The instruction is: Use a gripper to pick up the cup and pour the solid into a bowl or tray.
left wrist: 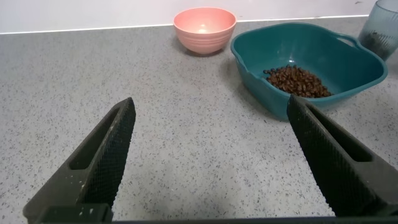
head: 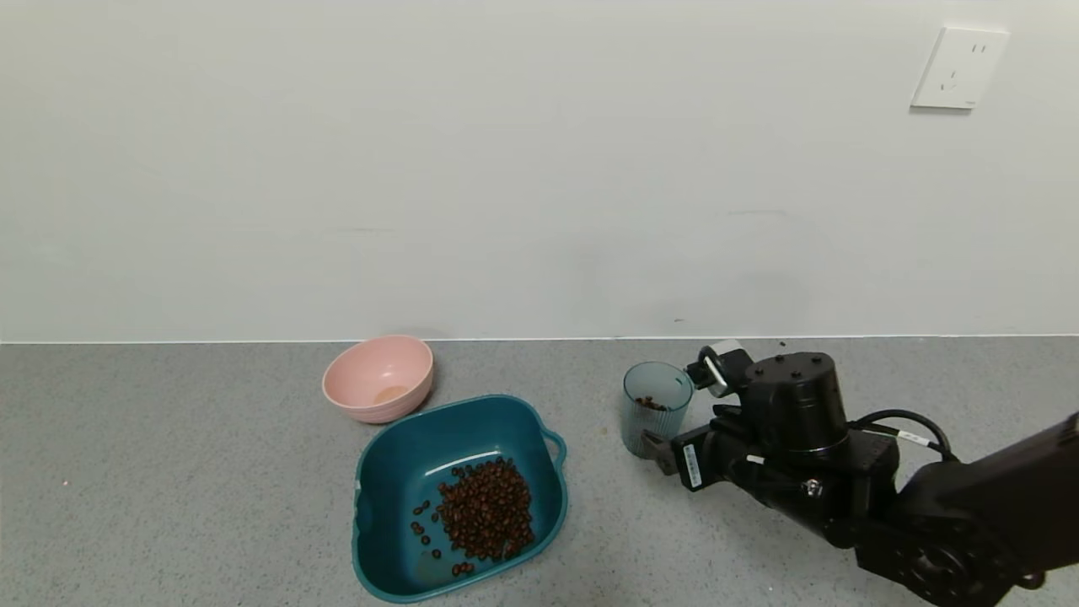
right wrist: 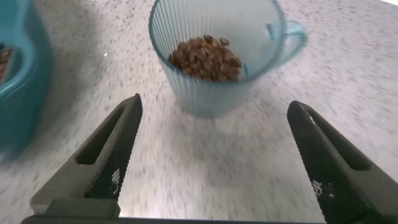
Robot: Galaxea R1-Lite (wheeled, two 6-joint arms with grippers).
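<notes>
The cup stands upright on the grey counter, right of the teal basin. In the right wrist view the cup holds a small heap of brown beans, and its handle sticks out to one side. My right gripper is open and level with the cup's right side; its fingers stand wide apart with the cup just ahead of the tips, not touching. More beans lie in the basin. My left gripper is open and empty over bare counter, out of the head view.
A pink bowl sits behind the basin, near the wall. In the left wrist view the pink bowl, the basin and the cup lie far ahead. A wall socket is at the upper right.
</notes>
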